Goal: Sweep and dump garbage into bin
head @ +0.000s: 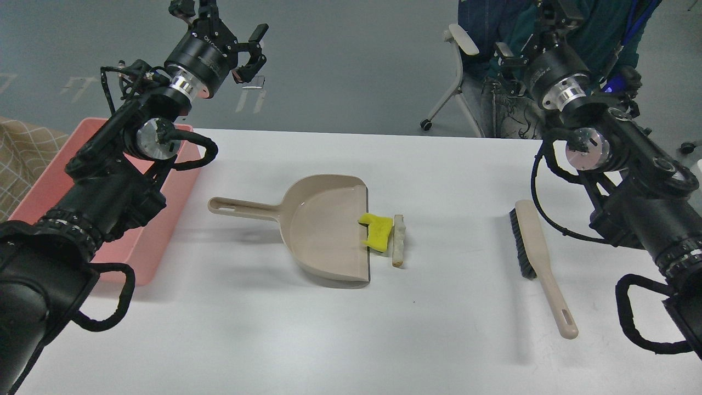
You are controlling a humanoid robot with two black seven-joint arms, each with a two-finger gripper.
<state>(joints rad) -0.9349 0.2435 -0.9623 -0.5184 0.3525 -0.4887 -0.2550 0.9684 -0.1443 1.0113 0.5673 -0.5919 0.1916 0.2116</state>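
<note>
a white tabletop (351, 340) carries everything. the pink bin (137, 258) lies at its left edge, partly hidden behind the left arm, and nothing is seen in the part that shows. the beige dustpan (323, 230) is set at the middle, handle toward the bin, mouth toward the right. the hand brush (540, 263) lies well apart on the right, untouched. the yellow sponge piece (377, 231) is seen resting across the dustpan's lip, half in; the bread slice (398, 240) stands just beside it, outside the lip, on the tabletop. the left gripper (241, 41) is raised beyond the tabletop's far edge, jaws parted and empty. the right gripper (554, 16) is raised too, its jaws parted. sweeping is judged unfinished: the brush is to be taken up, both scraps pushed fully in, then the dustpan tipped into the bin.
</note>
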